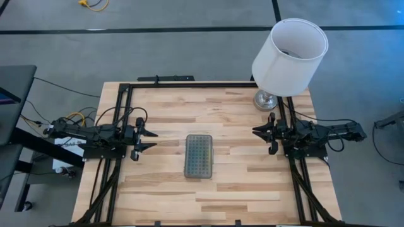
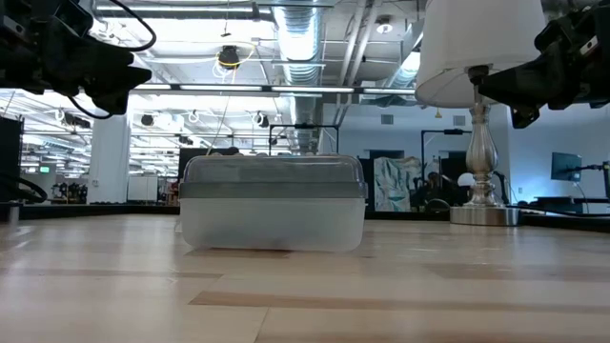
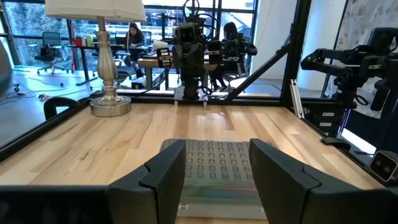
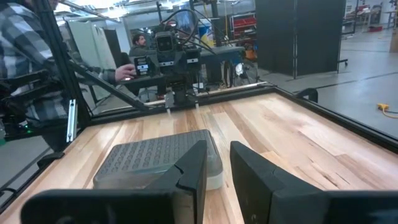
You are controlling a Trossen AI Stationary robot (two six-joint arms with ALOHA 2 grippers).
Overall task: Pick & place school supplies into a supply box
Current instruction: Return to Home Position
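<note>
The supply box (image 1: 198, 156), a flat clear case with a grey dotted-grid lid on it, lies flat on its base in the middle of the wooden table (image 1: 158, 202). It also shows in the low view (image 2: 273, 205). No school supplies show in any view. My left gripper (image 1: 155, 139) hovers level above the table's left side, pointing at the box (image 3: 214, 165), open and with nothing between its fingers. My right gripper (image 1: 255, 132) hovers level at the right side, facing the box (image 4: 155, 155). Its fingers stand a narrow gap apart, with nothing between them.
A table lamp with a white shade (image 1: 287, 50) stands on its silver foot (image 1: 265, 99) at the table's far right corner, close to my right arm. A black frame (image 1: 189, 84) runs along the table's edges. People (image 4: 25, 56) are in the room beyond the table.
</note>
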